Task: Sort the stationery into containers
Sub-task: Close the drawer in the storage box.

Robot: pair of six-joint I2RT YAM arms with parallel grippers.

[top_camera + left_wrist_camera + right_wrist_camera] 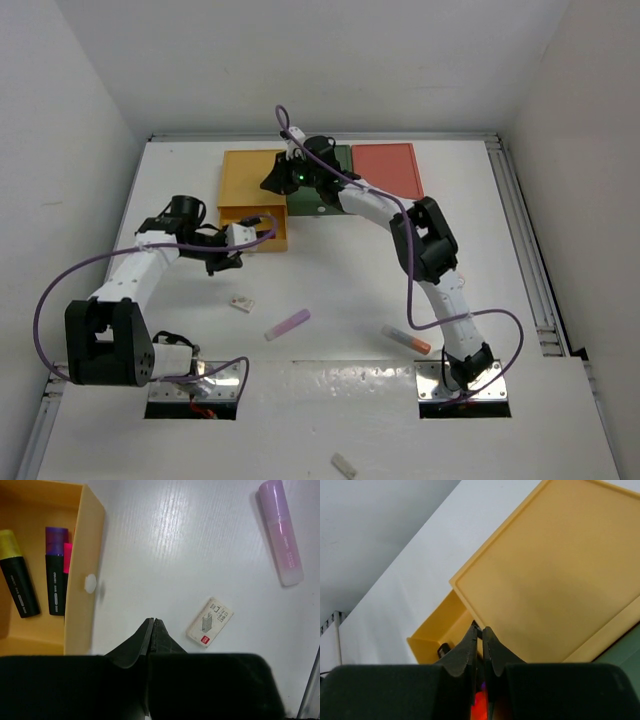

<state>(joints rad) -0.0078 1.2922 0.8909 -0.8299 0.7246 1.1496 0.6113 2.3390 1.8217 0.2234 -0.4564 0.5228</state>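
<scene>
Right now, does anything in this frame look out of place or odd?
One thing: a pale stub lies alone on the near ledge, off the work area. The staple box, lilac stick and orange-tipped tube lie loose on the table, unsorted. Nothing looks spilled or damaged.

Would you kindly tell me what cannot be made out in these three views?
- Pink marker, left wrist view: the yellow drawer hides most of it behind its front wall.
- Green box, top view: the right arm covers most of it.
- Red glow low inside the right gripper, right wrist view: blurred, unidentifiable.
- Pale stub, top view: too small to identify.
</scene>
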